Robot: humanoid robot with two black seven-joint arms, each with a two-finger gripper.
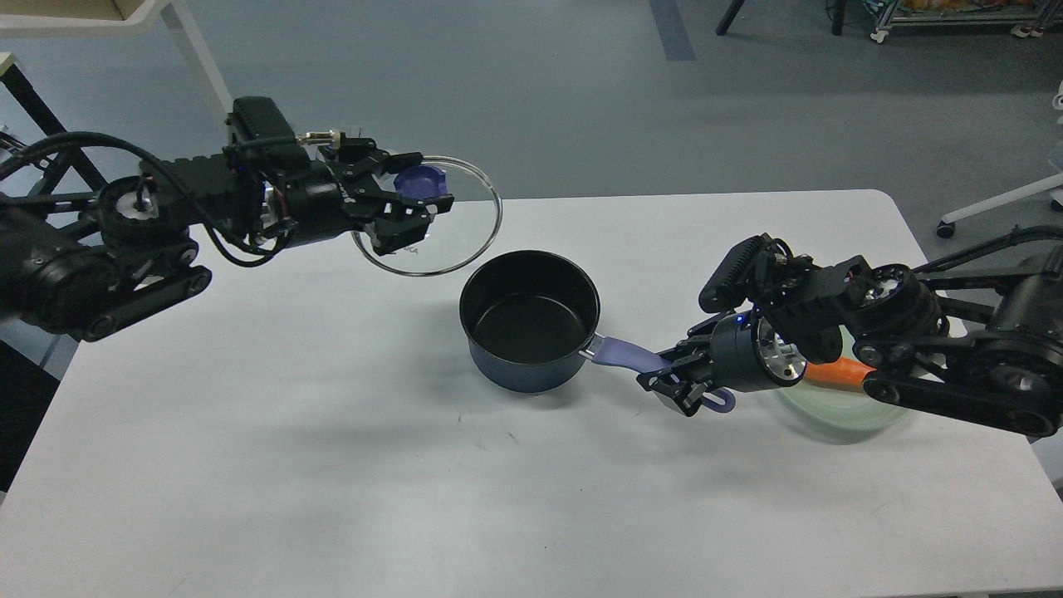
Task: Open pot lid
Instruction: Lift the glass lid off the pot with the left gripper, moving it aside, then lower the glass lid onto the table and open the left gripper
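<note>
A dark blue pot [530,322] stands open near the middle of the white table [332,465], its black inside empty. Its purple handle [624,355] points right. My left gripper [413,203] is shut on the purple knob [419,180] of the glass lid [465,237] and holds the lid in the air, up and to the left of the pot. My right gripper [669,383] is shut on the far end of the pot handle.
A pale green plate [839,409] with an orange carrot [835,371] lies behind my right arm at the table's right. A white desk leg [212,75] and a black frame [37,108] stand on the floor at the back left.
</note>
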